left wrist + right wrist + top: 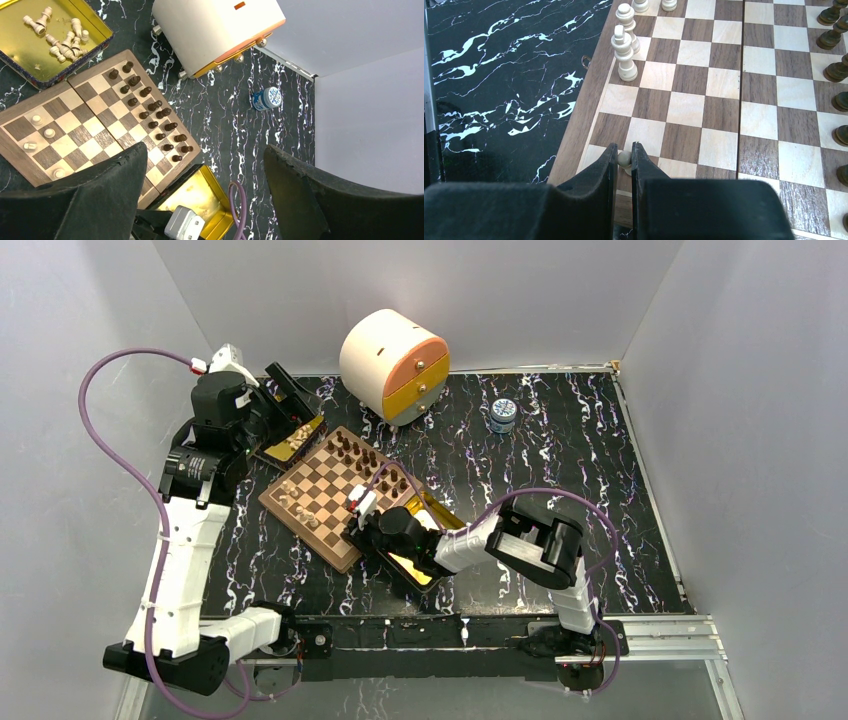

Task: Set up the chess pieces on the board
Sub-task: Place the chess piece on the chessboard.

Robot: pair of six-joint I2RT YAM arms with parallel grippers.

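- The chess pieces are in three groups: the dark pieces (150, 112) stand in two rows along one side of the board (95, 117), a few light pieces (49, 133) stand on its opposite side, and the loose light pieces (60, 40) lie jumbled on their sides in a gold tin (20, 57) just beside the board
- On the board's light side, two tall light pieces (624, 52) stand upright in the row next to the rim, one behind the other
- The right gripper (624, 148) is at that same rim row, near a corner of the board
- Its fingers are drawn in narrow, pinching the round head of a light pawn (624, 160) that is upright over an edge square
- Whether the pawn's base touches the board cannot be told
- The left gripper (205, 155) hangs in the air by the tin of loose light pieces
- Its fingers (100, 195) are spread wide with nothing between them
- A second gold tin (200, 192) sits just beside the board on the side opposite the first, partly under the right arm
- A round cream cabinet (393, 365) with an orange and a yellow drawer stands just past the board's far corner
- A small blue and white jar (502, 415) stands well apart from the board, off to one side of the cabinet
- All of it rests on a black table (570, 480) veined with white
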